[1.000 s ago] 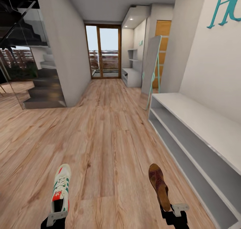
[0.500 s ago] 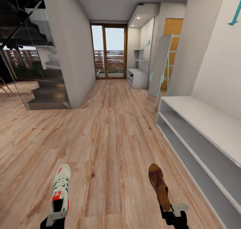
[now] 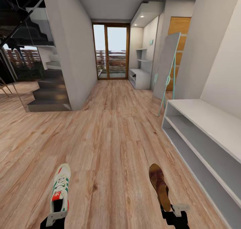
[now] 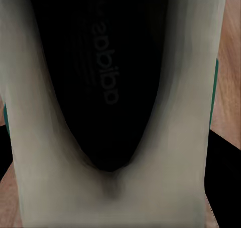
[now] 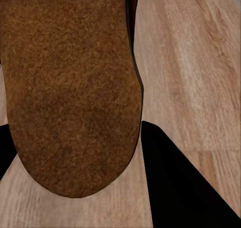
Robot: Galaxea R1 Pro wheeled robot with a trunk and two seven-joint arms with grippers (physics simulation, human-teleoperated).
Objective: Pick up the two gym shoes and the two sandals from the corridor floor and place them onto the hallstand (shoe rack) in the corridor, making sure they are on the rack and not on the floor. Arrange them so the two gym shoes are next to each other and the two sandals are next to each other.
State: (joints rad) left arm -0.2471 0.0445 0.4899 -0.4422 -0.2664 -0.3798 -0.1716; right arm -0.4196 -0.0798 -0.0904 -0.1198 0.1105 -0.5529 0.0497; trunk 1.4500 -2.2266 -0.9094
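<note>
I had the robot facing down the corridor, with the wood-plank floor [image 3: 110, 135] running ahead toward the glass doors [image 3: 111, 52] at the far end. My left end effector [image 3: 53, 219] was clenched on the heel of a gym shoe [image 3: 60, 187], its toe pointing forward, away from the robot, above the floor. In the left wrist view the shoe's white heel collar [image 4: 165, 138] and dark insole [image 4: 95, 72] sat right against the camera. My right end effector [image 3: 174, 213] was grasping a sandal [image 3: 159, 185] by its heel, toe also forward; the right wrist view looked onto its brown footbed [image 5: 70, 87] with the planks beyond it. The two shoes were held well apart, one on each side of the view.

The hallstand [image 3: 140, 78] stood far down the corridor on the right, beside the glass doors, its white wall shelves above the low worktop. Much nearer on my right was the other low white shelf unit [image 3: 204, 135] with two long open shelves. A tall mirror [image 3: 167, 66] with a teal frame leaned against the wall just past that unit. On the left were dark stairs [image 3: 50, 91] behind a glass panel.
</note>
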